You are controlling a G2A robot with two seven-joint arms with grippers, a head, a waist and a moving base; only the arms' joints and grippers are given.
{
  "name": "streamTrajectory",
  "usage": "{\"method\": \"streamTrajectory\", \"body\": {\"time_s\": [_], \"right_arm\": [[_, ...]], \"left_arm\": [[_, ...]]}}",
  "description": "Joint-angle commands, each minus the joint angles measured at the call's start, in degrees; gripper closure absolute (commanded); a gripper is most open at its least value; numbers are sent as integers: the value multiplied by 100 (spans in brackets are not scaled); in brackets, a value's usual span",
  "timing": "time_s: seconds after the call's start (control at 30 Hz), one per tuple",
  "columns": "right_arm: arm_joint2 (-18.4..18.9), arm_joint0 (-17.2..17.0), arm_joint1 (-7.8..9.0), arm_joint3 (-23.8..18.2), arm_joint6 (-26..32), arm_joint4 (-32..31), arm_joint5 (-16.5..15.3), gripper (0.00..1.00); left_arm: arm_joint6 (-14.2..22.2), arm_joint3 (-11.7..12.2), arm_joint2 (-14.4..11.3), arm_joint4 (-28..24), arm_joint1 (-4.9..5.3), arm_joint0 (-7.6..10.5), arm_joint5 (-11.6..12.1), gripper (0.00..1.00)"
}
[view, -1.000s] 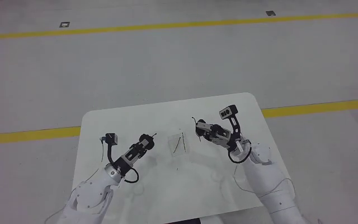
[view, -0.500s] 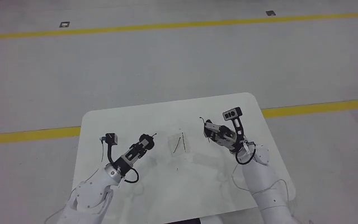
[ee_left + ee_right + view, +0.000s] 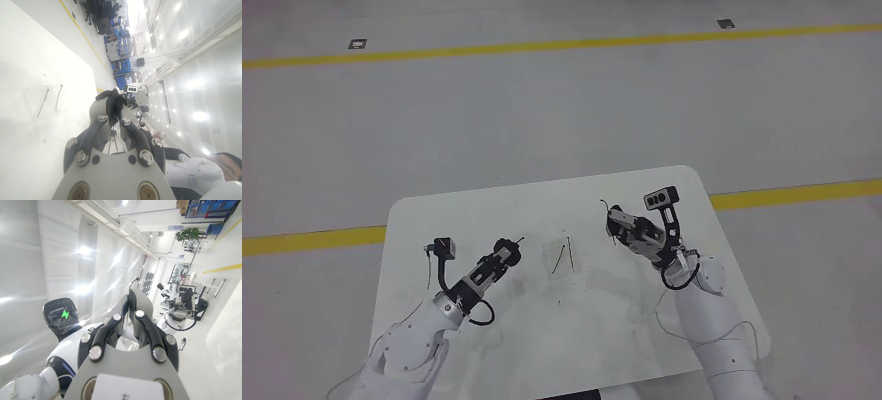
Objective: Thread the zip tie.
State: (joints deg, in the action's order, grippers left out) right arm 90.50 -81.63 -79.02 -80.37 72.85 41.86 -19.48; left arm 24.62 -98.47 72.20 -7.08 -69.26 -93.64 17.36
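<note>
A thin black zip tie [image 3: 604, 207] sticks up out of my right gripper [image 3: 616, 222], which is shut on it above the right half of the white table [image 3: 442, 220]. In the right wrist view the tie's curved end [image 3: 133, 282] pokes out past the closed fingertips [image 3: 139, 298]. My left gripper [image 3: 505, 249] hovers left of centre, shut, with a thin black strand [image 3: 516, 241] at its tip that looks like a second zip tie. Its black-tipped fingers [image 3: 103, 96] are pressed together.
A clear plastic tray [image 3: 579, 268] lies mid-table between the two grippers and holds two loose black zip ties [image 3: 43, 103] [image 3: 58, 96]. The table's rounded far corner [image 3: 90, 68] is nearby. Bare tabletop lies on both sides of the tray.
My right gripper has carried its zip tie to the right, away from the tray, and slightly toward the far edge. The left gripper has shifted only a little.
</note>
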Motion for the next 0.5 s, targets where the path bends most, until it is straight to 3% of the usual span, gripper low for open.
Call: {"method": "streamTrajectory", "body": {"time_s": [0.0,0.17,0.37,0.47], "right_arm": [[51,-27,-60,-128,-136,-169,0,100],[93,-130,-275,-508,-674,-897,0,100],[-94,-342,-548,-949,-1742,-2340,0,100],[-171,-386,-603,-961,-1918,-2457,0,100]], "left_arm": [[-63,2,-55,-39,-4,-1,-56,100],[-314,39,-175,-72,-20,22,-82,100],[-701,80,-334,76,-43,51,-43,100],[-759,65,-362,154,-46,73,19,100]]}}
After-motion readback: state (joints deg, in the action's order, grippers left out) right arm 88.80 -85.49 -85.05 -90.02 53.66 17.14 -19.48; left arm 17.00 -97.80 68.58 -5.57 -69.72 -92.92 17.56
